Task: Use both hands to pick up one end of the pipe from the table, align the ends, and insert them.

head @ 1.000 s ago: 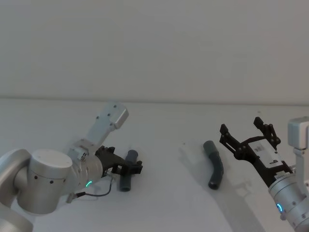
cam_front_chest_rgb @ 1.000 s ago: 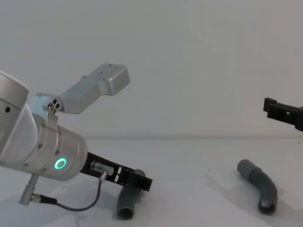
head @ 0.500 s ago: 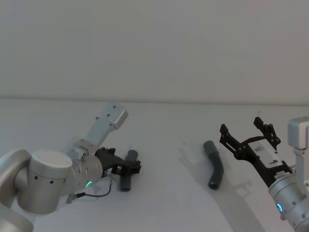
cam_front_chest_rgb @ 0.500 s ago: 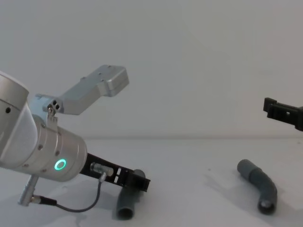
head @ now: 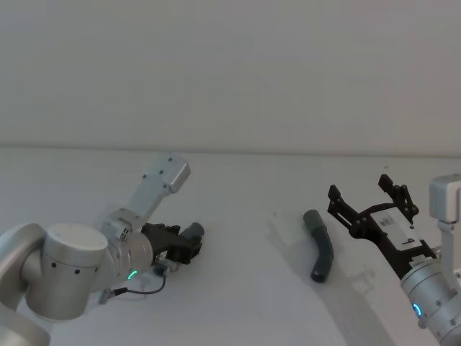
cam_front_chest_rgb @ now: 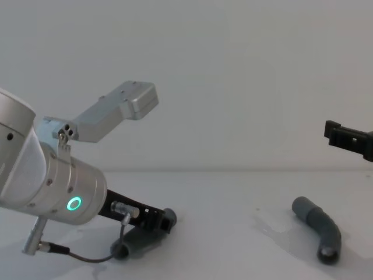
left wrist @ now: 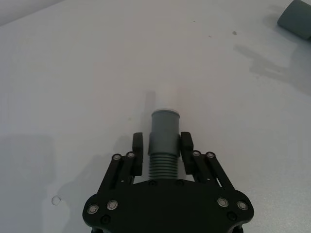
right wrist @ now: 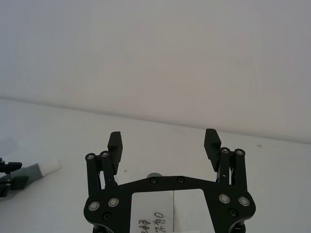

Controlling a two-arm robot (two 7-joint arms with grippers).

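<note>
Left gripper (head: 186, 246): low over the left part of the table (head: 245, 303), closing around the left pipe (head: 194, 231). In the left wrist view the gripper (left wrist: 163, 145) has its right finger against the pipe and a gap between its left finger and the pipe.
Left pipe: has its ribbed part between the fingers, with the smooth collar (left wrist: 164, 124) sticking out past the fingertips. In the chest view the pipe (cam_front_chest_rgb: 139, 242) is tilted. Its near end is low by the table and its far end is up in the gripper (cam_front_chest_rgb: 164, 220). Whether it touches the table cannot be told.
Ends: the white tip (right wrist: 49, 166) of the left pipe shows far off in the right wrist view and points away from the left gripper.
Silver wrist (cam_front_chest_rgb: 58, 186): behind the left gripper, with a green ring (cam_front_chest_rgb: 73, 203) lit and a thin cable (cam_front_chest_rgb: 87, 255) looping beneath it.
Right gripper (head: 362, 189): above the right part of the table, near the right pipe (head: 322, 249). In the right wrist view the gripper (right wrist: 164, 138) has its fingers wide apart with nothing between them.
Right pipe: lies bent on the table, just left of the right gripper and apart from it, well apart from the left pipe. In the chest view the pipe (cam_front_chest_rgb: 319, 224) turns its open mouth toward the camera.
Table: plain and white.
</note>
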